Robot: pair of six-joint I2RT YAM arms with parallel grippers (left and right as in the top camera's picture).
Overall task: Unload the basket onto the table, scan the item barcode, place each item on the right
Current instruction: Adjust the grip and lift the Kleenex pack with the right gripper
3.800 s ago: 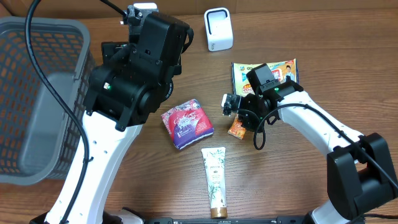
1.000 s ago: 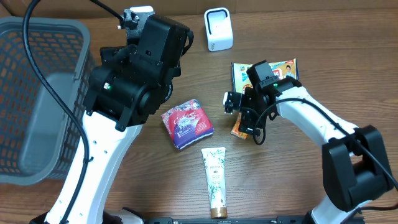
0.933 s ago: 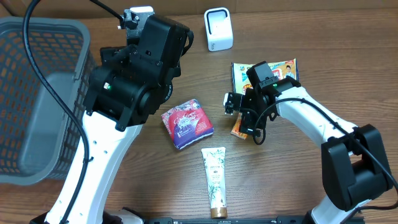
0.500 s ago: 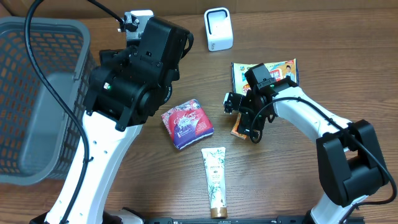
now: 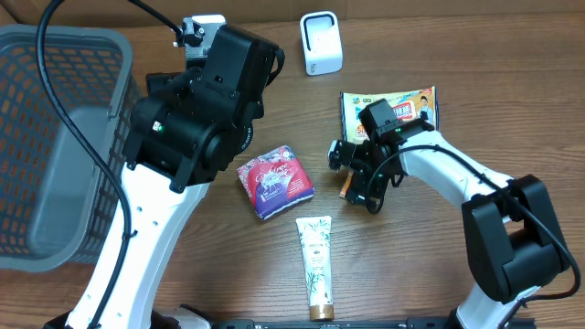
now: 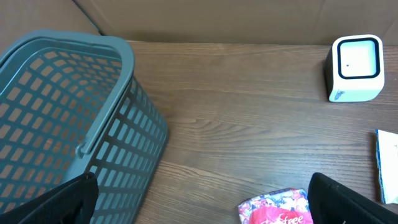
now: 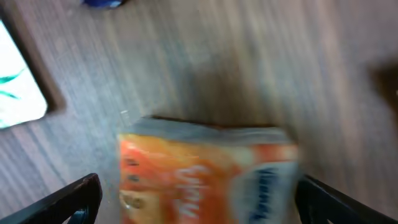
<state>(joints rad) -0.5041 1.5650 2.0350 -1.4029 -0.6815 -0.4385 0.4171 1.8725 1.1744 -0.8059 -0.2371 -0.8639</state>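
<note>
Overhead: right gripper (image 5: 355, 172) shifted down, now over orange sachet (image 5: 345, 191) beside pink pack (image 5: 275, 181); scanner (image 5: 321, 43) well apart.
Left wrist: left gripper (image 6: 205, 202) spread wide, empty.
Right wrist: jaws wide, straddling blurred sachet; no grasp yet, pickup judged next.

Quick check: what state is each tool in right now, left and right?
Left tool: open, holding nothing.
Right tool: open, over the orange packet, not gripping it.
</note>
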